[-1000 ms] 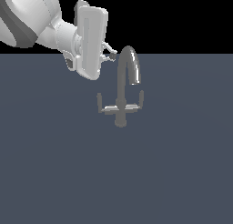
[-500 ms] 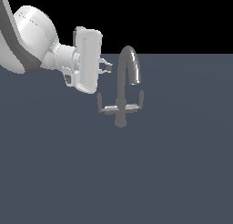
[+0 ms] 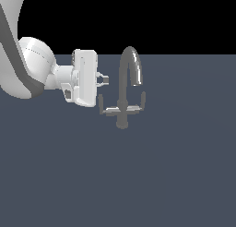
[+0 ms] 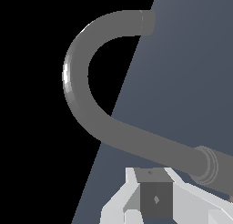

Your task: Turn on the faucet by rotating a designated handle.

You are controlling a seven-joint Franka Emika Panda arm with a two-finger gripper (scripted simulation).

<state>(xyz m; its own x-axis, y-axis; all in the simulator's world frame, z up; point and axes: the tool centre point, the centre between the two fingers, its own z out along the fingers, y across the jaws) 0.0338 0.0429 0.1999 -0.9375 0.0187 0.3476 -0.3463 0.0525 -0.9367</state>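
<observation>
The grey faucet (image 3: 123, 94) stands on the dark floor, its gooseneck spout curving toward the exterior view's right. The handle (image 3: 103, 107) is the thin L-shaped lever on the exterior view's left, with its tip turned up. My gripper (image 3: 105, 79) is just left of the stem and a little above the handle's tip, pointing at the faucet. Its fingers look closed together and hold nothing. In the wrist view the spout (image 4: 86, 109) arches close over my fingertips (image 4: 154, 198). The handle does not show in that view.
A matching lever (image 3: 139, 103) sticks out under the spout's outlet on the exterior view's right. The round base (image 3: 122, 124) sits on the flat dark grey floor (image 3: 138, 175). My white arm (image 3: 32, 69) fills the upper left of the exterior view.
My gripper has come down and slightly to the exterior view's left, from level with the spout's top to just above the handle's tip. The faucet and its levers have not moved.
</observation>
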